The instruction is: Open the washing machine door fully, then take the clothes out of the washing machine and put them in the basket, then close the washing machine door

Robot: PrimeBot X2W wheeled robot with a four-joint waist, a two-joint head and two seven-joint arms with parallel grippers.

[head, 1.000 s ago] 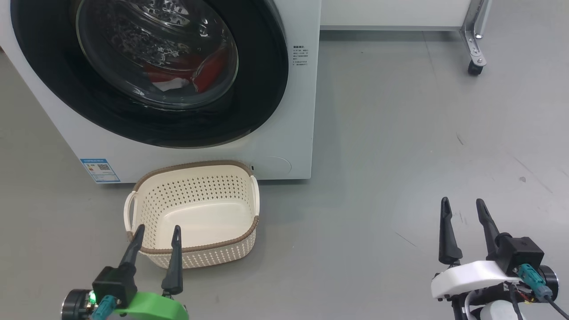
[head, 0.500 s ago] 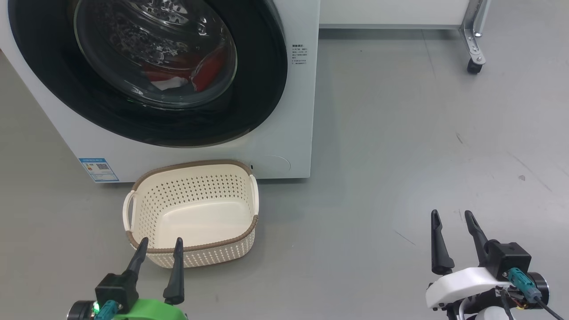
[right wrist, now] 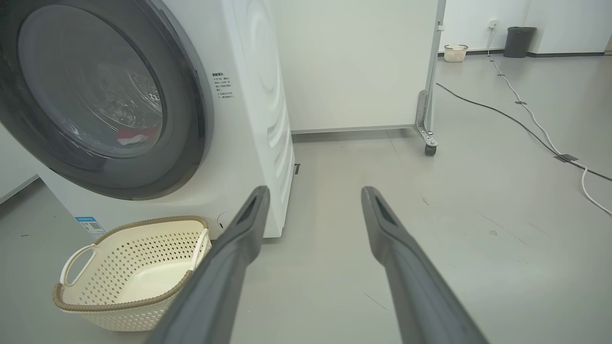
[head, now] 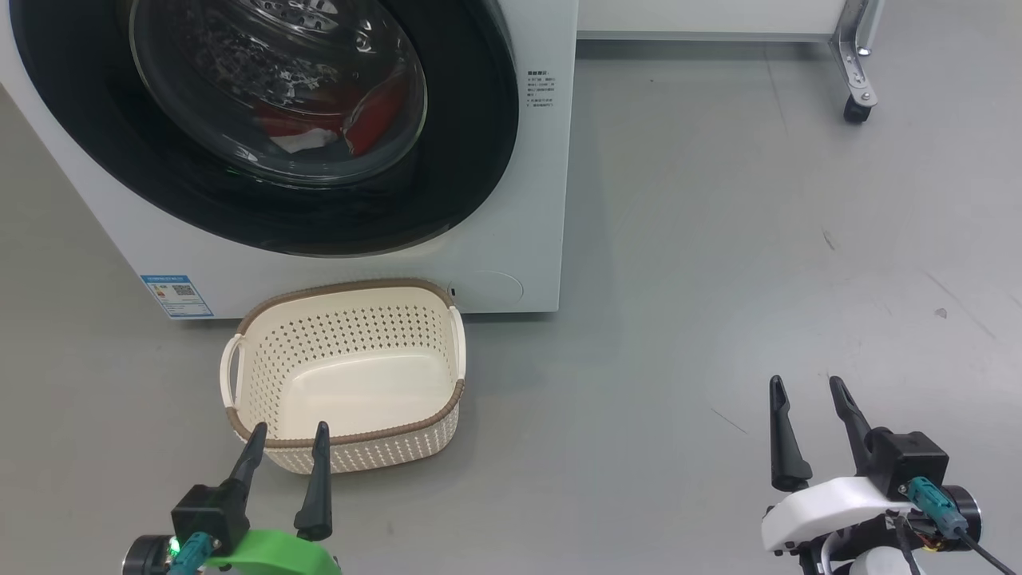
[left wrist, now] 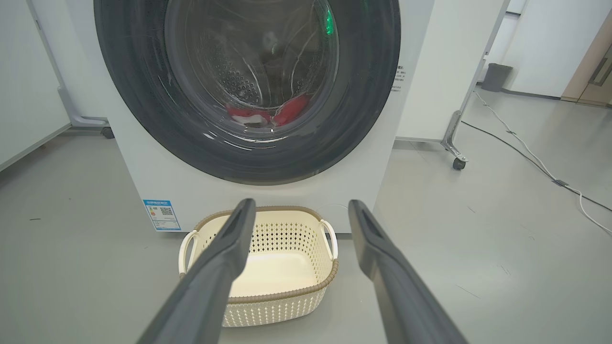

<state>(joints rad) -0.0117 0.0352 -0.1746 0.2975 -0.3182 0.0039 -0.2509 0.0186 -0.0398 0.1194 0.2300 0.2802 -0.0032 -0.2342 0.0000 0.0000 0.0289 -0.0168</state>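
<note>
On the far left of the scene, the machine (head: pixel 535 200) is standing with its door (head: pixel 447 184) shut flat against the front. Through the glass we are seeing the clothes (head: pixel 367 120), red with a white patch, lying low inside. The basket (head: pixel 351 286) is sitting empty on the floor (head: pixel 718 239), just in front of the machine's base and below the door.

We are holding both grippers low and near, fingers pointing toward the far side. The left gripper (head: pixel 290 431) is hanging with its fingers spread wide and gripping nothing, its tips showing over the basket's near rim. The right gripper (head: pixel 805 383) is likewise spread wide and empty, hovering over the floor well to the right of the machine.

The door is lying far and high from both grippers. The left gripper is lining up roughly with the door's middle, with the basket between them. The right gripper is standing apart to the right, closer to the door's right edge than to its centre. The door is round, so it is offering no long axis, and we cannot tell from here which edge carries the handle or the hinge. We are judging that opening the door is not yet begun.
</note>
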